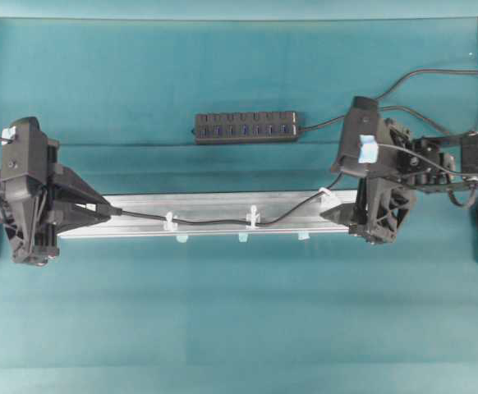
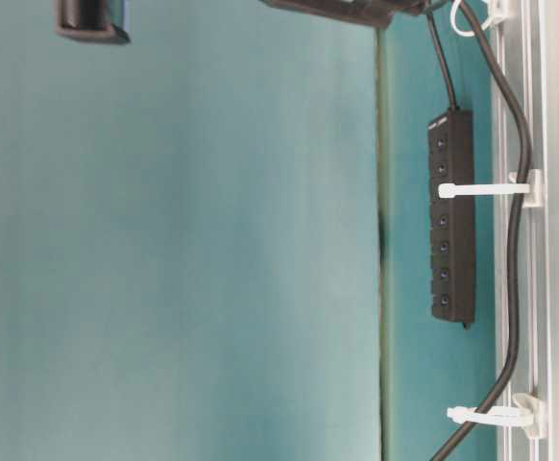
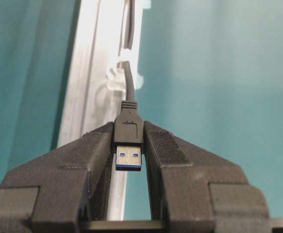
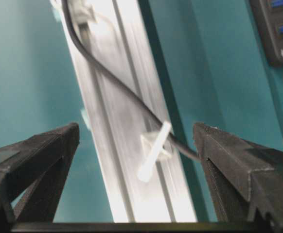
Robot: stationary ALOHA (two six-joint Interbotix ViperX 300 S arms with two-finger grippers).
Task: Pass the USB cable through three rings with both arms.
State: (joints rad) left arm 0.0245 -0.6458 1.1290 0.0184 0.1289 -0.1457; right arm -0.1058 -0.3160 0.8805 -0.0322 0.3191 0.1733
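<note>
A thin, limp black cable (image 1: 214, 219) runs along a silver rail (image 1: 140, 205) on the teal worktop, threaded through white rings (image 1: 171, 221). The left hand (image 3: 129, 145) pinches its rigid plug (image 3: 128, 128), likely the surest hold. The right hand (image 4: 136, 141) hovers, jaws spread wide, holding nothing.

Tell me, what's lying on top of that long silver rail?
On the silver rail stand three white rings, with the black USB cable running along them. The left gripper covers the rail's left end.
</note>
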